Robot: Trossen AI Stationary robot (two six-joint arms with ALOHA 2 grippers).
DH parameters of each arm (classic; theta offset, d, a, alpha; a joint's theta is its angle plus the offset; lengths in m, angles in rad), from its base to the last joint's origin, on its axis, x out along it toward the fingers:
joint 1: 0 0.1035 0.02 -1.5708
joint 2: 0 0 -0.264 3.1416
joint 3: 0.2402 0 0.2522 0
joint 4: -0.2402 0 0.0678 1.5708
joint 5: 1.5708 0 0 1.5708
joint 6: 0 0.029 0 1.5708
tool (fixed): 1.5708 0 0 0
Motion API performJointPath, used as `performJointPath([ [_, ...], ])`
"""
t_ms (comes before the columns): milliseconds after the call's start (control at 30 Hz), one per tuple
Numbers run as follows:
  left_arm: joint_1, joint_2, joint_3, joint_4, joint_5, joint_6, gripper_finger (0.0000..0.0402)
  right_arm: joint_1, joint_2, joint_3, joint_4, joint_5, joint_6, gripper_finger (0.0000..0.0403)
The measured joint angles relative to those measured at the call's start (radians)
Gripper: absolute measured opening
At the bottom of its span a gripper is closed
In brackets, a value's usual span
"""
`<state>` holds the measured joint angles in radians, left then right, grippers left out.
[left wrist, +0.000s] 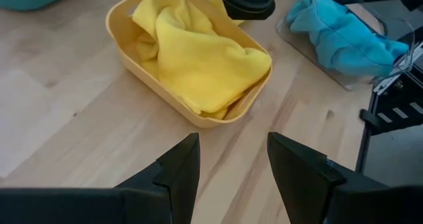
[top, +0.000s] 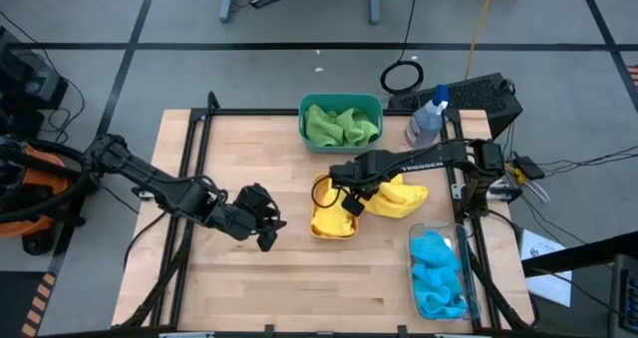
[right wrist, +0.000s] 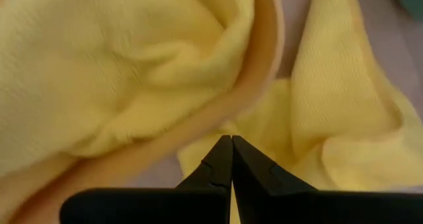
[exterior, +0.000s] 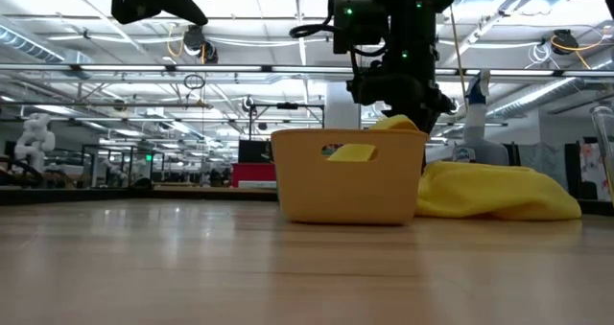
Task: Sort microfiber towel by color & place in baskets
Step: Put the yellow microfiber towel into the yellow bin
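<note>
Green towels (top: pixel 341 126): both lie bunched inside the teal basket (top: pixel 305 107), well beyond the right gripper, toward the far edge of the table; judged sorted.
Blue towels (top: pixel 437 272): piled inside the clear basket (top: pixel 415 287), off to the near side of the right gripper; judged sorted.
First yellow towel (left wrist: pixel 198 59): folded inside the orange basket (left wrist: pixel 122 44), directly beneath and just beside the right gripper's tips; judged sorted.
Second yellow towel (top: pixel 401 196): heaped on the table (top: pixel 249 288), touching the outer wall of the orange basket, just behind the right gripper on its arm's side; not yet binned.
Right gripper (right wrist: pixel 231 154): fingers pressed together with nothing seen between them, poised over the orange basket's rim, where that rim meets the loose yellow towel.
Left gripper (left wrist: pixel 232 159): fingers apart and empty, raised above bare table well to the side of the orange basket, which lies ahead of it; waiting.
Progress: five of six towels appear placed by colour.
Remaining: judged one step, to grasp the loose yellow towel and lift it over the rim into the orange basket.
</note>
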<state>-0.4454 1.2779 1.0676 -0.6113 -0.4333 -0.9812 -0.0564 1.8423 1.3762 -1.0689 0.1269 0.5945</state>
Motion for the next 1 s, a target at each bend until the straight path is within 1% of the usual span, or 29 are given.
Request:
performJointPath([
  [133,-0.001,0.000,0.000,0.005,0.008,-0.006,0.0183,0.001,-0.023,0.000,-0.062,-0.005,0.020,0.0000],
  [300,-0.015,0.000,0.000,0.031,0.026,-0.008,0.0183,0.000,-0.117,0.001,-0.127,-0.032,0.054,0.0002],
  [367,-0.022,0.000,0.000,0.038,0.028,-0.008,0.0183,0.000,-0.146,0.001,-0.149,-0.032,0.071,0.0010],
  [433,-0.026,0.000,0.000,0.043,0.029,-0.008,0.0183,-0.003,-0.164,0.001,-0.157,-0.031,0.073,0.0029],
  [500,-0.030,0.000,0.000,0.046,0.029,-0.007,0.0183,-0.004,-0.171,0.001,-0.156,-0.032,0.058,0.0060],
  [567,-0.034,0.000,0.000,0.046,0.029,-0.006,0.0183,-0.004,-0.171,-0.003,-0.157,-0.031,0.051,0.0103],
  [733,-0.036,0.000,0.000,0.045,0.060,0.001,0.0183,0.007,-0.171,-0.078,-0.156,-0.078,0.047,0.0236],
  [833,-0.043,0.000,0.000,0.045,0.066,0.001,0.0183,0.020,-0.171,-0.148,-0.111,-0.112,0.024,0.0307],
  [933,-0.049,0.000,0.000,0.045,0.066,0.001,0.0183,0.027,-0.171,-0.232,-0.029,-0.158,0.003,0.0352],
  [1000,-0.050,0.000,0.000,0.045,0.066,0.001,0.0183,0.026,-0.171,-0.288,0.038,-0.176,0.004,0.0362],
])
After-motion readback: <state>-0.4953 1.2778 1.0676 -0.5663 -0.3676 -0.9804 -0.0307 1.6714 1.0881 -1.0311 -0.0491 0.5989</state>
